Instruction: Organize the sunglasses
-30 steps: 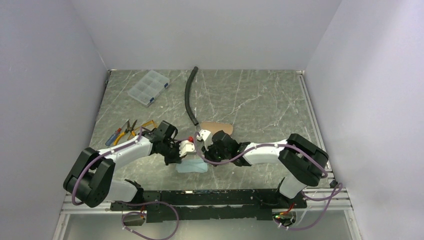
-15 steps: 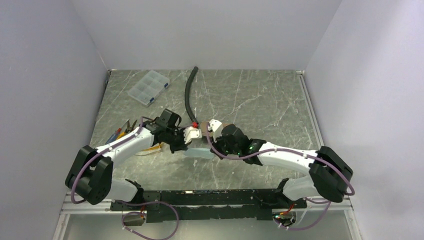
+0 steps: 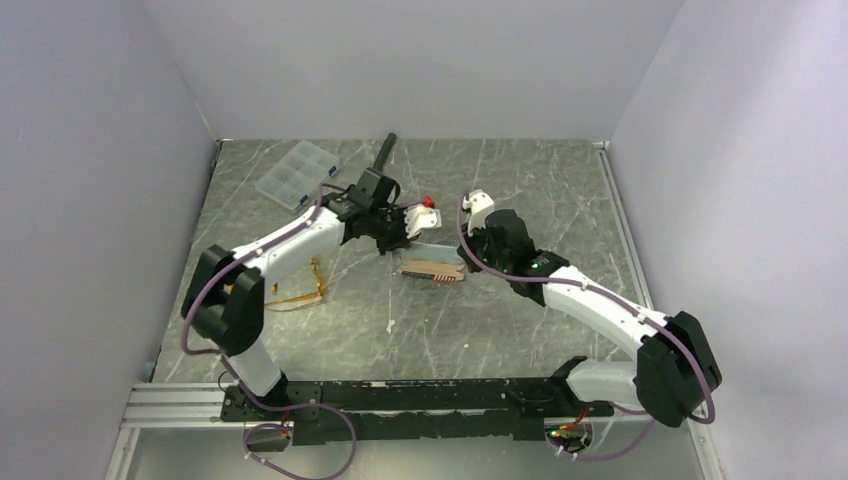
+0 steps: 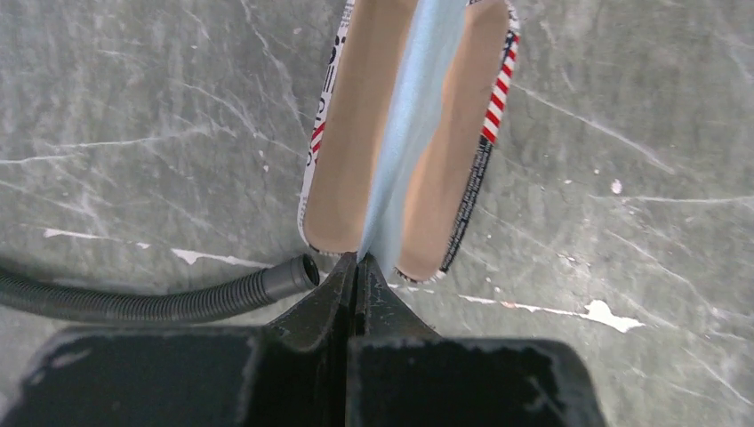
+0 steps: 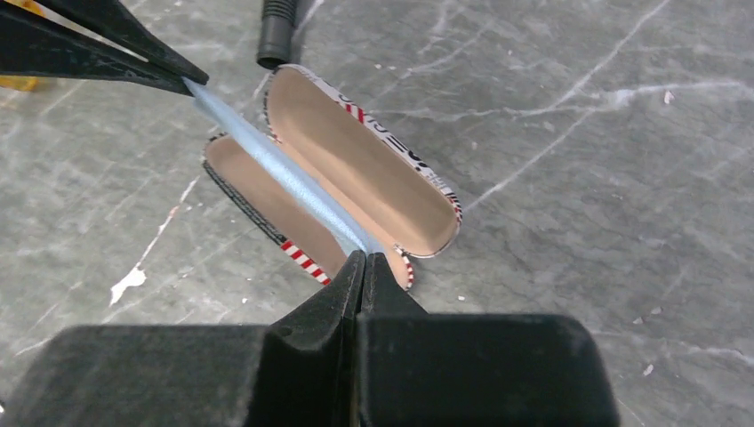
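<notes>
Both arms are out over the middle of the worktop [image 3: 540, 190], with a light-blue cloth [image 4: 413, 116] strung between them. The left end effector [image 4: 357, 267] has its jaws pressed tight together, pinching one end of that cloth. The right end effector [image 5: 364, 262] is clamped just as hard on the other end. The cloth runs as a taut strip right over an open case [image 5: 356, 156], which lies flat below it with both tan-lined halves facing up and red-and-white stripes along its printed edge. The sunglasses [image 3: 305, 296] are nowhere near the action: their thin orange frame lies on the worktop beside the left arm's forearm, well apart from the case. A black ribbed hose [image 4: 178, 298] ends just beside the case, and a clear compartment box [image 3: 297, 175] sits at the far left.
</notes>
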`<state>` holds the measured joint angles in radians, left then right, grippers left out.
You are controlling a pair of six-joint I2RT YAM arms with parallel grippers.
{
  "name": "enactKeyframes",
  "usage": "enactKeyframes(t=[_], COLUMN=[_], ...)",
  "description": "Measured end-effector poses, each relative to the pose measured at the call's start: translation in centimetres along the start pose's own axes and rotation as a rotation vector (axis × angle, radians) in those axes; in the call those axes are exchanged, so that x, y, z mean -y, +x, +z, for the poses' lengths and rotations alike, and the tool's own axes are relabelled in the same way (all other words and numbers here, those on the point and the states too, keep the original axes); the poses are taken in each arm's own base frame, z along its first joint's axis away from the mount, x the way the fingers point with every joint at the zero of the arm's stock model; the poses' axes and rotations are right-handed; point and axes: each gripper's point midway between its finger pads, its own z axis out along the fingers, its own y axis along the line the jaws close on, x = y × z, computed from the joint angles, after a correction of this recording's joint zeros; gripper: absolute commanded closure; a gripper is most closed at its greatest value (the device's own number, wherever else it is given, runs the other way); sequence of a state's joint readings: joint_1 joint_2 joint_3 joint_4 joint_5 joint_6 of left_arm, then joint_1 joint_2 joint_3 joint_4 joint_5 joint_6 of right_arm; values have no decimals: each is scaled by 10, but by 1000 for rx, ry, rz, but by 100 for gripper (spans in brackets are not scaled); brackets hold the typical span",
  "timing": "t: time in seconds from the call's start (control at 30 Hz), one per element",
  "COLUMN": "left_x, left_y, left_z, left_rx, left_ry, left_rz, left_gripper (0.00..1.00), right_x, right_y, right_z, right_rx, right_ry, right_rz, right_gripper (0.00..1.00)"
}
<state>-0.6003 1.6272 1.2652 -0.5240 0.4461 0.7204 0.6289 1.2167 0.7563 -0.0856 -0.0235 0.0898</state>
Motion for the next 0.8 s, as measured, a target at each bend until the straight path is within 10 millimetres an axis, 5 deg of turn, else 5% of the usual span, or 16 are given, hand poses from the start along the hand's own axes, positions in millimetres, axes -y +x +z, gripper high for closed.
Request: enactKeyframes(t=[0.27,0.8], left_x=[-13,-15], left_y=[24,39], left_z=[43,61], left_rx=[-83,-108], left_ry=[36,36], left_rz=[-32,-5], left_gripper=[97,97], right_x=[16,31], right_y=[20,44], right_z=[19,45], right_rx=[-67,-145], right_ry=[50,98], right_rz=[-5,4], right_gripper=[100,100])
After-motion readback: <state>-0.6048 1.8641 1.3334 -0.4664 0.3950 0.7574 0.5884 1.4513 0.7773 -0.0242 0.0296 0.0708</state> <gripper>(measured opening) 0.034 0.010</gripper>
